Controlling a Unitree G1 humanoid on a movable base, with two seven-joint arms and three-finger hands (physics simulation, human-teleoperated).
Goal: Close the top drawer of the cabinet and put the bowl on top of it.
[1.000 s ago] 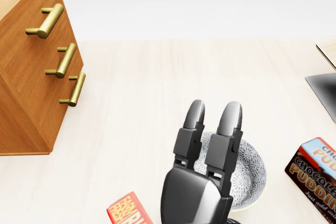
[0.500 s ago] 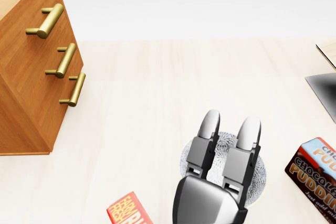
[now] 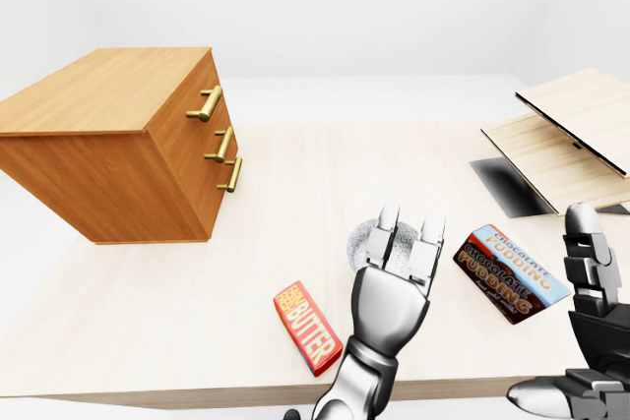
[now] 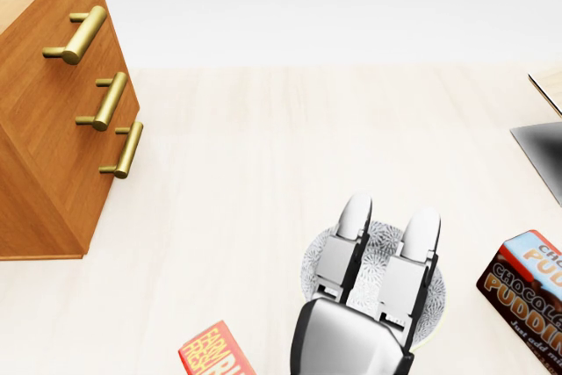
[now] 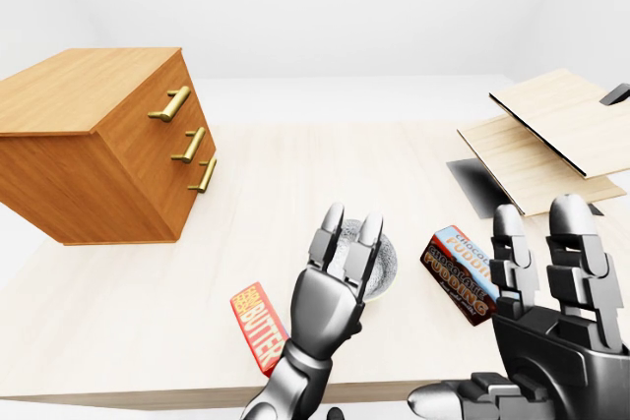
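1. Drawer step: the cabinet (image 3: 118,145) stands at the left of the table (image 3: 295,174). All 3 drawer fronts lie flush with one another, and the top drawer handle (image 3: 207,103) does not stand out past the 2 below it. Judged from this, the top drawer is closed and this step is done.
2. Bowl step: not done. The bowl (image 5: 387,265) sits on the table near the bottom of the head view, well apart from the cabinet, between the butter box (image 3: 308,327) and the chocolate pudding box (image 3: 510,270). The cabinet top is bare.
3. Left hand (image 4: 369,296): positioned over the bowl and covering most of it. The 2 visible fingers (image 4: 347,239) are stretched out straight, side by side, across the bowl toward its upper rim. They are not curled round anything, so the hand is released and holds nothing. Whether the fingers touch the bowl cannot be told. The thumb is hidden.
4. Right hand (image 5: 546,302): at the lower right of the right-eye view, fingers (image 5: 569,233) extended upward, spread, empty, touching nothing.
5. Remaining, by judgement: grasp the bowl, lift it, carry it left and set it on the cabinet top
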